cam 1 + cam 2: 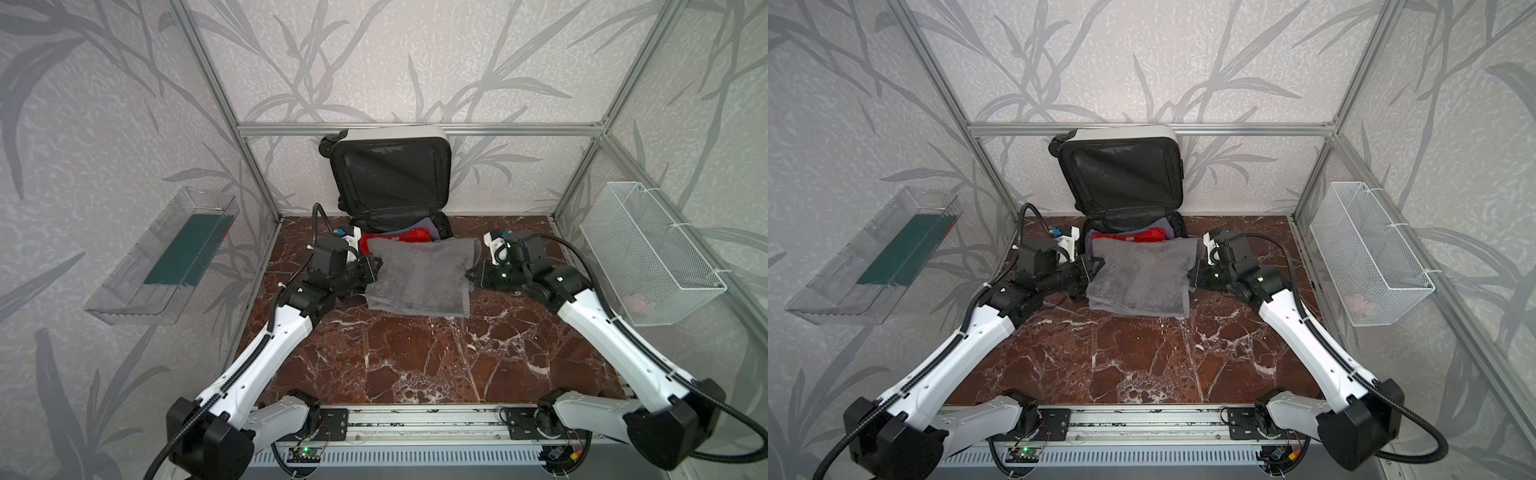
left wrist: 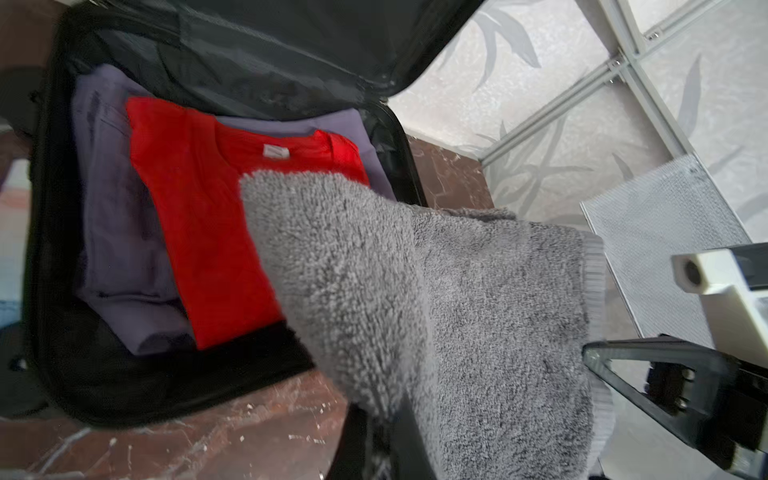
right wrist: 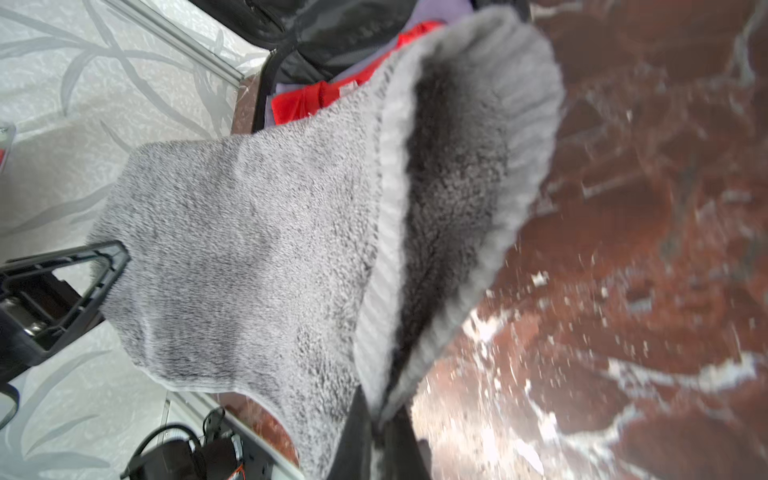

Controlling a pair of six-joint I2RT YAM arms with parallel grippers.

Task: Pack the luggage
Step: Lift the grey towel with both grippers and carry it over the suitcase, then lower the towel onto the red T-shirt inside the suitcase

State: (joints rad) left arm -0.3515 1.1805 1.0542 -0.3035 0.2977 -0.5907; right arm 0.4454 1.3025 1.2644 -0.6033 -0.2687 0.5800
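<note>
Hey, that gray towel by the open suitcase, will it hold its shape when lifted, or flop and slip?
Probably floppy: the gray towel drapes, and its folded layers gape apart in the right wrist view. Its thick fluffy pile likely grips rather than slips.

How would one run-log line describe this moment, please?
grey towel: far edge over open luggage | left gripper: shut on towel | right gripper: shut on towel | inside: red shirt
</note>
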